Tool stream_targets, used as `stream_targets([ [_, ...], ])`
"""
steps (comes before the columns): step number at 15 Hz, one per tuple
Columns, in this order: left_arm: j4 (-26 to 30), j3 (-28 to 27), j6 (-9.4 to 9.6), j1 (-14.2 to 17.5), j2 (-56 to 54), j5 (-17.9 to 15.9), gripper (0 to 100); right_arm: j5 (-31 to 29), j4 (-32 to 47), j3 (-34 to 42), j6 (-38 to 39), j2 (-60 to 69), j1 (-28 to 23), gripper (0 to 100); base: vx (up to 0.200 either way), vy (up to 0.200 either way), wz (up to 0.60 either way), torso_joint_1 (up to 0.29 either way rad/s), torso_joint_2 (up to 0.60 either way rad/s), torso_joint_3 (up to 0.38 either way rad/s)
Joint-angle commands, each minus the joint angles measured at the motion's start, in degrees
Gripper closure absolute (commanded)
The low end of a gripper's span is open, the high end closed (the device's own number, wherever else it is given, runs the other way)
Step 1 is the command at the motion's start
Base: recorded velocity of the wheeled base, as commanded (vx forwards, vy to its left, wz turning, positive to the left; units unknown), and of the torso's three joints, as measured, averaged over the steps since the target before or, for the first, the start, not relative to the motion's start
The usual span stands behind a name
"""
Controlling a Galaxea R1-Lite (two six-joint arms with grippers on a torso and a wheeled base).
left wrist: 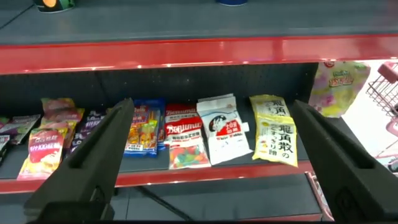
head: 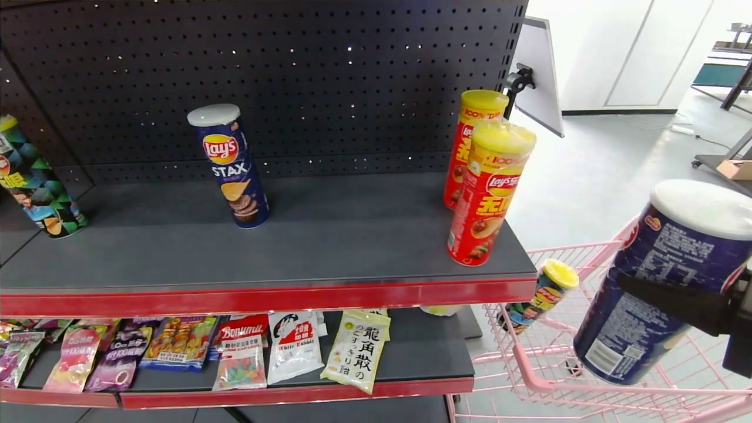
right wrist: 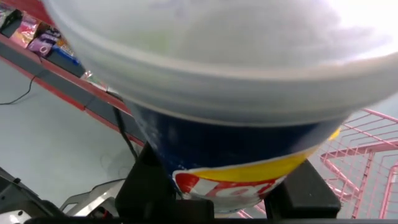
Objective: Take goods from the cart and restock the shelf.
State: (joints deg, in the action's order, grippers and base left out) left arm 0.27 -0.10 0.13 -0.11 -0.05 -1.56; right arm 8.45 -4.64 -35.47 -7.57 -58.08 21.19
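Observation:
My right gripper [head: 675, 299] is shut on a dark blue chip can [head: 658, 276] with a white lid, held tilted above the pink cart [head: 529, 364] at the right. In the right wrist view the same can [right wrist: 230, 93] sits between the black fingers [right wrist: 146, 193]. A second can [head: 543, 294] with a yellow lid lies in the cart. On the upper shelf [head: 264, 252] stand a matching blue can [head: 232, 167], two red cans [head: 487, 194] and a patterned can [head: 35, 182]. My left gripper [left wrist: 211, 174] is open in front of the lower shelf [left wrist: 205, 177].
Several snack bags [head: 294, 346] lie in a row on the lower shelf. A red lip [head: 264, 296] runs along the upper shelf's front edge. A white sign board [head: 540, 64] sticks out at the shelf's right end. Open floor lies beyond the cart.

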Motion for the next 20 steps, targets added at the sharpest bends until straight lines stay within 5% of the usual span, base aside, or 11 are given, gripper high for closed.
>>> stream_targets([
  [1, 0.0, 0.0, 0.04, 0.0, 0.0, 0.0, 0, 0.2, 0.0, 1.4, 0.0, 1.4, 0.1, 100, 0.0, 0.0, 0.0, 0.0, 0.0, 0.0],
  [8, 0.0, 0.0, 0.04, 0.0, 0.0, 0.0, 0, 1.8, 0.3, 4.7, -0.3, 5.7, 0.3, 100, -0.171, 0.0, 0.0, 0.003, 0.0, -0.001],
  [20, 0.0, 0.0, 0.13, 0.0, 0.0, 0.0, 0, 1.7, 0.0, 4.9, -0.3, 5.3, 0.0, 100, 0.0, 0.0, 0.15, 0.002, 0.0, 0.001],
])
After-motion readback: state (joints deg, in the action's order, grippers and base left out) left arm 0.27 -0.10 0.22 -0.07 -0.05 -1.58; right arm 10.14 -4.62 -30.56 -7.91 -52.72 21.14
